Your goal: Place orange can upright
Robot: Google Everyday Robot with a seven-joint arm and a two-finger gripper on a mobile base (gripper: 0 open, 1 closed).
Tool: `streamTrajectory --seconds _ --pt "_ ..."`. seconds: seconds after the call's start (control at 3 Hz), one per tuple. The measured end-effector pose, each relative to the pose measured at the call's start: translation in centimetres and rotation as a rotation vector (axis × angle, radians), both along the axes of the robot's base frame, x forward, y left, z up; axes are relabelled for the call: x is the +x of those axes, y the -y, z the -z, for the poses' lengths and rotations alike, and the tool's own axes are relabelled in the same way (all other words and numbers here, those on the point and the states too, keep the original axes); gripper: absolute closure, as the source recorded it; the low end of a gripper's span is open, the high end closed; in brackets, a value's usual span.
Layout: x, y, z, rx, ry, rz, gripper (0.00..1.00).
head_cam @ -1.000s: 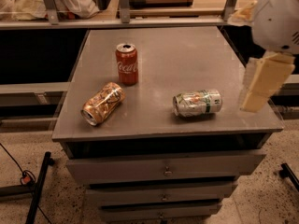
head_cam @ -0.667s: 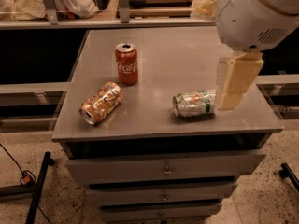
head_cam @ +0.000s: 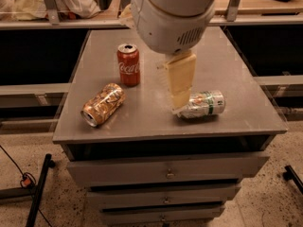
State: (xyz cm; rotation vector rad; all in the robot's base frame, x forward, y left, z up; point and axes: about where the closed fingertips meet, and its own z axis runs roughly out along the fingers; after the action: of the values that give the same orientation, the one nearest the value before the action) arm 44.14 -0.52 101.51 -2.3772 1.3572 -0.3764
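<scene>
The orange can (head_cam: 102, 104), coppery tan with pale swirls, lies on its side near the front left of the grey cabinet top (head_cam: 142, 122), its silver end facing the front left. My gripper (head_cam: 179, 82), cream-coloured, hangs from the big white arm over the middle of the top. It is to the right of the orange can and apart from it. It overlaps the left end of the green-and-white can in view.
A red Coca-Cola can (head_cam: 129, 64) stands upright behind the orange can. A green-and-white silver can (head_cam: 203, 104) lies on its side at the front right. Drawers (head_cam: 165, 174) sit below the top. A shelf with bags runs behind.
My arm has swung left from the right edge of the cabinet to over its middle. The three cans have not moved.
</scene>
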Motion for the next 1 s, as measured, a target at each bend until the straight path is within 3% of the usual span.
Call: streamTrajectory --seconds 0.33,0.67,1.0 --pt "1.7 -4.0 1.9 -0.116 -0.027 -0.1 0.0" --pt "3.5 -6.2 5.0 -0.218 -0.083 -0.156 0.0" --pt "5.1 -7.8 8.3 -0.272 -0.157 -0.19 0.0"
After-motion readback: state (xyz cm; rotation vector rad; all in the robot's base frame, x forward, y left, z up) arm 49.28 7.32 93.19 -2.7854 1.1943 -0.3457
